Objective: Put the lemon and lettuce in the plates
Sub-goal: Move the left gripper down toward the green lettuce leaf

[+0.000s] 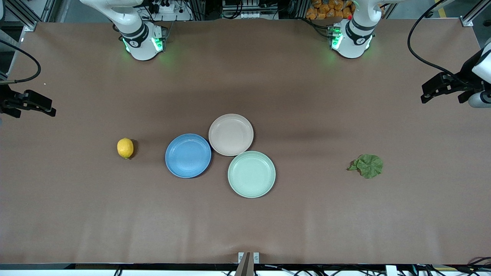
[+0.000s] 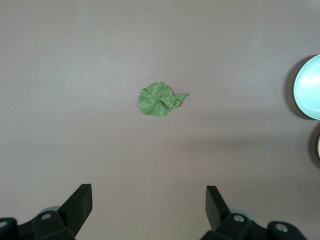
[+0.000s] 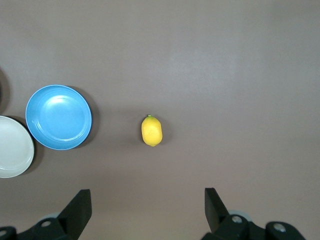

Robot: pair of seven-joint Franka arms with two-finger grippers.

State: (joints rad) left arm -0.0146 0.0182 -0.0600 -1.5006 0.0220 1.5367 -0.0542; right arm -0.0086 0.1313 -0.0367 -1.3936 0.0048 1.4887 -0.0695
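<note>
The yellow lemon (image 1: 125,148) lies on the table toward the right arm's end, beside the blue plate (image 1: 188,155). The beige-pink plate (image 1: 231,134) touches the blue one. The green lettuce (image 1: 368,165) lies toward the left arm's end. My right gripper (image 1: 49,108) hangs open and empty high over the right arm's end; its wrist view shows the lemon (image 3: 152,130), the blue plate (image 3: 58,116) and the beige-pink plate (image 3: 12,146). My left gripper (image 1: 426,94) hangs open and empty high over the left arm's end, with the lettuce (image 2: 159,100) below it.
A pale mint-green plate (image 1: 251,174) sits against the other two plates, nearest the front camera; it also shows in the left wrist view (image 2: 310,87). All three plates hold nothing. The brown table (image 1: 307,222) stretches wide around them.
</note>
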